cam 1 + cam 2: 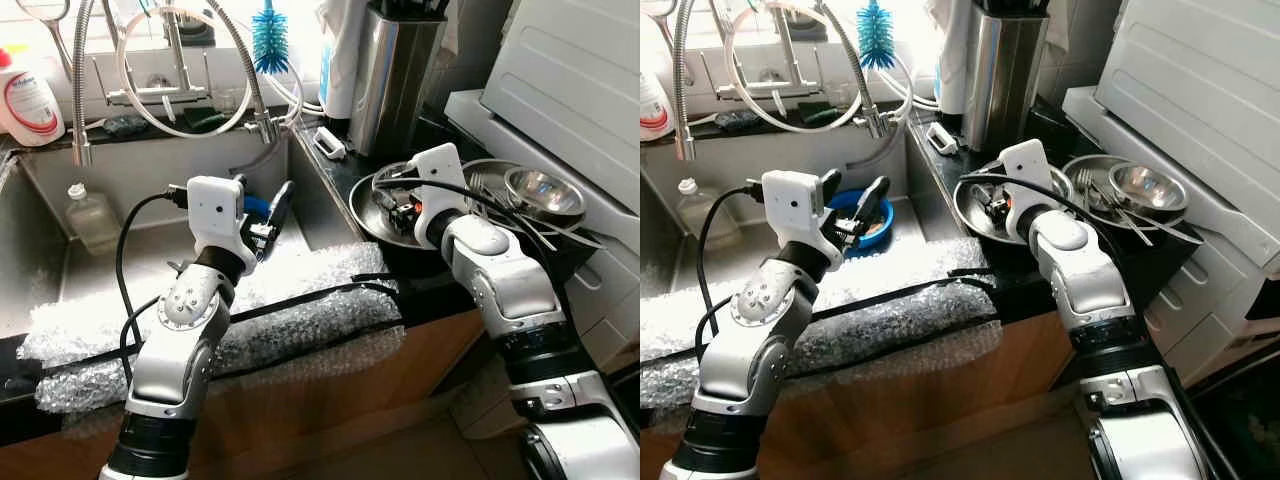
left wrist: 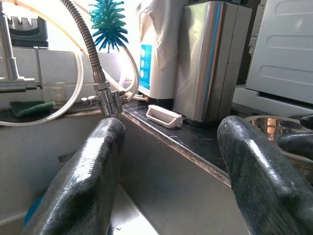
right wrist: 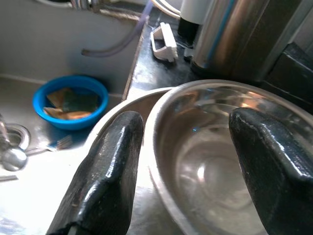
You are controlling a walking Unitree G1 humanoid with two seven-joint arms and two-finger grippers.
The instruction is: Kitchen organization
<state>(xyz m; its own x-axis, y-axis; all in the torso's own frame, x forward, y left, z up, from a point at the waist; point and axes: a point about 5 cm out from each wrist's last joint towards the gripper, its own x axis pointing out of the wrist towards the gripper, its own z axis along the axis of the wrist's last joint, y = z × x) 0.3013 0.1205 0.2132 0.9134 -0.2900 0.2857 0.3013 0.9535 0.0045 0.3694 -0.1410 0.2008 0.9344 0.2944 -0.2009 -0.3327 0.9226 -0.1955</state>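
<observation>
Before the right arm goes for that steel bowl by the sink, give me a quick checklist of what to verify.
1. Right pincer open: ok, fingers spread wide.
2. Bowl rim between its fingers: ok, the near rim of the steel bowl sits in the gap.
3. Bowl empty: ok, nothing shows inside it.
4. Bowl free to lift: cannot tell, it seems nested against another rim.
5. Left pincer out of the way: ok, open above the sink, near the blue bowl.
6. Neighbouring dishes: not ok, a small bowl and forks lie loosely stacked close by.
</observation>
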